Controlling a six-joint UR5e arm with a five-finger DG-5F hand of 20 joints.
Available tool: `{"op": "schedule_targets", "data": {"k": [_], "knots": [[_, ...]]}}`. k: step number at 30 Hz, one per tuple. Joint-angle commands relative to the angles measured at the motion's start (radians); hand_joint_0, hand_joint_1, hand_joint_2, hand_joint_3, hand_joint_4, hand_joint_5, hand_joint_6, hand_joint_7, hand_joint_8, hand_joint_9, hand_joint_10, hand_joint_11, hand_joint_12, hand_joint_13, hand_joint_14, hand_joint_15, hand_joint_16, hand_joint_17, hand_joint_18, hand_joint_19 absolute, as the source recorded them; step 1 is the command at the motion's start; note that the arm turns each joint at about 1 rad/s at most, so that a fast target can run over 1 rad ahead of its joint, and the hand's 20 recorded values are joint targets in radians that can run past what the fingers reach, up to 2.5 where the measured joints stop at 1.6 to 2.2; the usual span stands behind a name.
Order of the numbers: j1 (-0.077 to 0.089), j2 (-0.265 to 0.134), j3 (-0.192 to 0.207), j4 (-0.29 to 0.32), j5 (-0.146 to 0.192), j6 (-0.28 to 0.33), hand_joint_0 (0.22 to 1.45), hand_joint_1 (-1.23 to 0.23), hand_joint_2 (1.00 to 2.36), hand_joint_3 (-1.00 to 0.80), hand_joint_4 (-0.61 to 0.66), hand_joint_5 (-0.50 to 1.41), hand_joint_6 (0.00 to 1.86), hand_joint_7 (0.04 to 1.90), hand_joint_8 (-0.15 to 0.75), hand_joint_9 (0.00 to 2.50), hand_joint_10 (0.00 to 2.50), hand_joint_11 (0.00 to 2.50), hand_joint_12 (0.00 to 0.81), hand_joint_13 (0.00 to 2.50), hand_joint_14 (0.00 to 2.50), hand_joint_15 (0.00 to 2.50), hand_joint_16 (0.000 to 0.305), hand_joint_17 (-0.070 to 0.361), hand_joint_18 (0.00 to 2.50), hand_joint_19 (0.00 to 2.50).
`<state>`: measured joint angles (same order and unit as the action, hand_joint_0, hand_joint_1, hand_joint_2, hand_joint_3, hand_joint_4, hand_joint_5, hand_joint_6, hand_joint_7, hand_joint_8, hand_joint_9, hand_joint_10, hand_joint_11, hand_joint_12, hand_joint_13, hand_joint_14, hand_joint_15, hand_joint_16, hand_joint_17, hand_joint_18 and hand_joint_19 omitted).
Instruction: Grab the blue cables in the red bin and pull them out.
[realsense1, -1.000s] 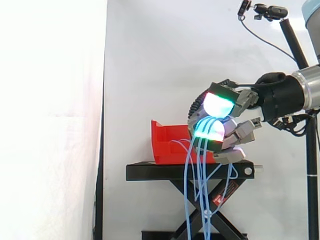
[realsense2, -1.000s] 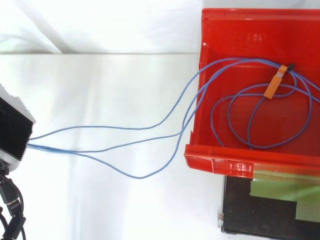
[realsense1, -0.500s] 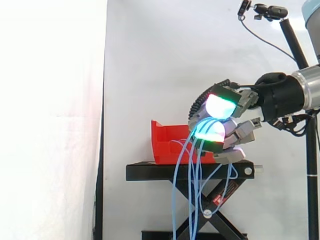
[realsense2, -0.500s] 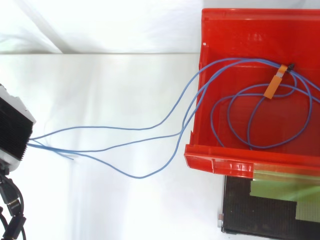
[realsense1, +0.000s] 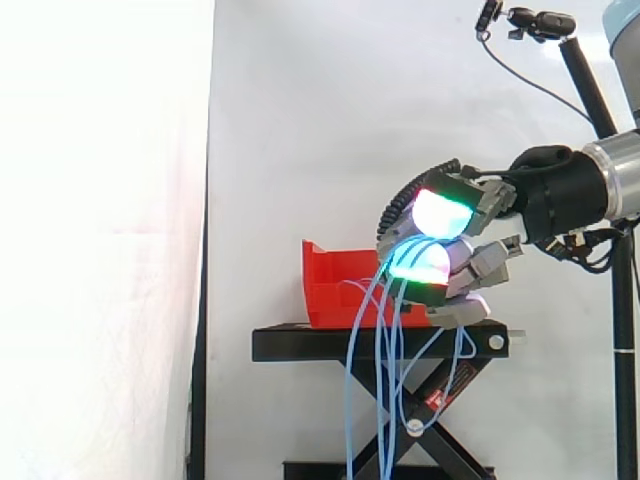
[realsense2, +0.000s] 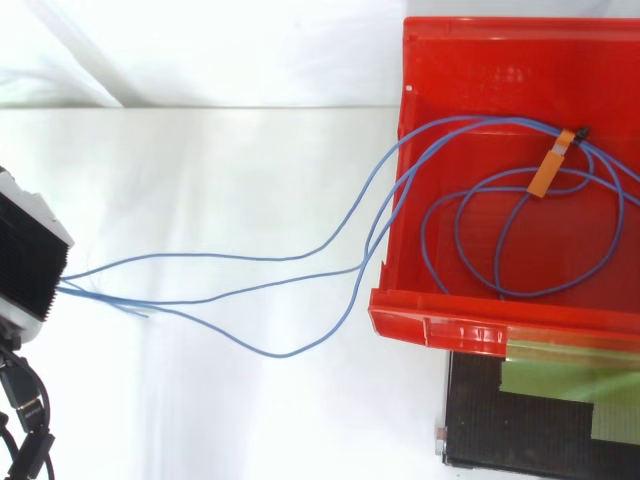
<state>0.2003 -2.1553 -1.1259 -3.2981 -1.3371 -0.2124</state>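
Hand w/ fingers curled tight on blue cables, held apart from red bin; strands run over bin wall, loops coiled inside, ends hang past stand.

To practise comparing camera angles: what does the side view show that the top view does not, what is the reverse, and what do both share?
Side view: the hand curled round the blue cables, whose loops hang down before the black stand. Top view: cable coils lying inside the red bin, an orange tag on them. Both: the cables leaving the bin over its wall toward the hand.
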Motion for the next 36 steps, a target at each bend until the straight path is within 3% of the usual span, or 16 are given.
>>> {"op": "schedule_targets", "data": {"k": [1,36], "knots": [[-0.002,0.0,0.0,0.0,0.0,0.0,0.82,-1.01,1.0,-1.0,0.28,0.76,0.71,0.47,0.32,0.6,2.5,0.51,0.363,1.01,2.5,0.44,0.043,0.097,1.15,1.18],[-0.007,0.0,0.0,0.0,-0.007,0.0,0.84,-1.06,1.0,-1.0,0.3,0.71,0.8,0.42,0.323,0.57,2.5,0.5,0.36,1.0,2.5,0.43,0.042,0.095,1.15,1.24]]}}
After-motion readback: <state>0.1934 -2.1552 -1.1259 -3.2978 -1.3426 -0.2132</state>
